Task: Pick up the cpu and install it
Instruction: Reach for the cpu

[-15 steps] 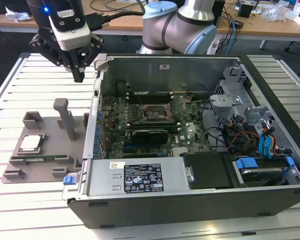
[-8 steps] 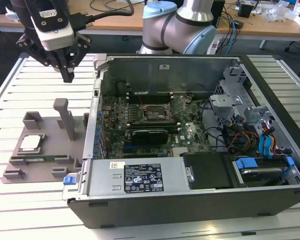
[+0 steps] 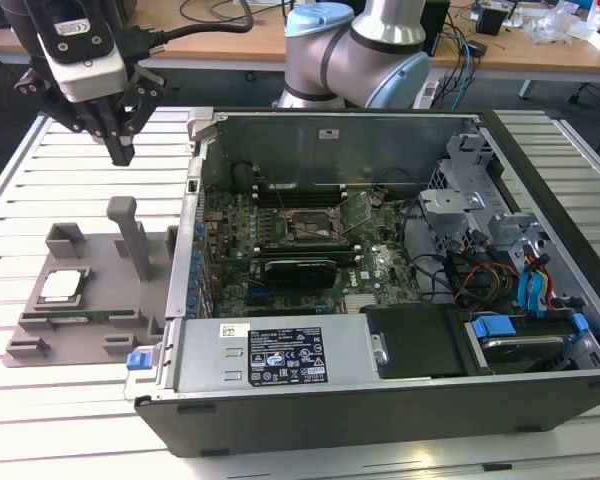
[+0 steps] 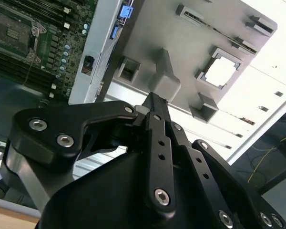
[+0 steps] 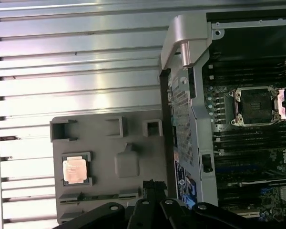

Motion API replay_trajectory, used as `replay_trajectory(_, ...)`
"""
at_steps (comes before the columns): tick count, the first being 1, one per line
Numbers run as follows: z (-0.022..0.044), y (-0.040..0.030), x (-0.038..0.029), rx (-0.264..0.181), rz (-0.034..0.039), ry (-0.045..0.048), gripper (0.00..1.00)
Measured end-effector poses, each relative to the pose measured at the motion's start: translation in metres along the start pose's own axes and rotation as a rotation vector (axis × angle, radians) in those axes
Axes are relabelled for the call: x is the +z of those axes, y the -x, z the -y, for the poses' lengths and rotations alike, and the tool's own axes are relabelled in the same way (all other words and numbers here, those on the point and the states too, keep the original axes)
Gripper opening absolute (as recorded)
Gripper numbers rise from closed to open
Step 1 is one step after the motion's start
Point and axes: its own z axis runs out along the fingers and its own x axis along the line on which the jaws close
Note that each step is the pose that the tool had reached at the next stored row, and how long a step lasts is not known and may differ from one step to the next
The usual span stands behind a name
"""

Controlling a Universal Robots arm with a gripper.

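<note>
Evidently approach step: hovering with gripper (image 3: pixel 121 152) closed on nothing, well apart from the cpu (image 3: pixel 62 287) lying flat in the grey tray (image 3: pixel 92 262), on the exterior view's left of the case (image 3: pixel 380 135). Calls for opening up, centring overhead.

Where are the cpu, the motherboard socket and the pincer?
cpu (image 3: pixel 62 287): exterior view, middle of its silver top.
motherboard socket (image 3: pixel 307 228): exterior view, centre of the dark square frame.
pincer (image 3: pixel 123 152): exterior view, the tip where its fingers meet.
</note>
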Motion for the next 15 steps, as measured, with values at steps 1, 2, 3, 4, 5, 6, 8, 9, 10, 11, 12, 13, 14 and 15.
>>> replay_trajectory(1, 0.0002, -0.0024, 0.0000, 0.000, 0.0000, 0.0000, 0.11)
replay_trajectory(2, 0.0004, -0.0047, 0.0000, 0.000, 0.0000, -0.0001, 0.11)
replay_trajectory(3, 0.0005, -0.0068, 0.0001, 0.000, 0.0000, 0.0000, 0.11)
replay_trajectory(4, 0.0007, -0.0084, 0.0001, 0.000, 0.0000, 0.0000, 0.11)
replay_trajectory(5, 0.0008, -0.0095, 0.0001, 0.000, 0.0000, -0.0001, 0.11)
replay_trajectory(6, 0.0009, -0.0115, 0.0001, 0.000, -0.0001, -0.0001, 0.11)
replay_trajectory(8, 0.0012, -0.0163, 0.0003, 0.000, 0.0000, 0.0000, 0.11)
replay_trajectory(9, 0.0014, -0.0176, 0.0003, 0.000, 0.0000, -0.0001, 0.11)
replay_trajectory(10, 0.0014, -0.0186, 0.0003, 0.000, -0.0001, 0.0000, 0.11)
replay_trajectory(11, 0.0016, -0.0207, 0.0004, 0.000, -0.0001, -0.0001, 0.11)
replay_trajectory(12, 0.0018, -0.0231, 0.0005, 0.000, -0.0001, -0.0001, 0.11)
replay_trajectory(13, 0.0019, -0.0249, 0.0006, 0.000, -0.0001, -0.0001, 0.11)
replay_trajectory(14, 0.0021, -0.0271, 0.0007, 0.000, 0.0000, 0.0000, 0.11)
replay_trajectory(15, 0.0023, -0.0300, 0.0008, 0.000, 0.0000, -0.0001, 0.11)
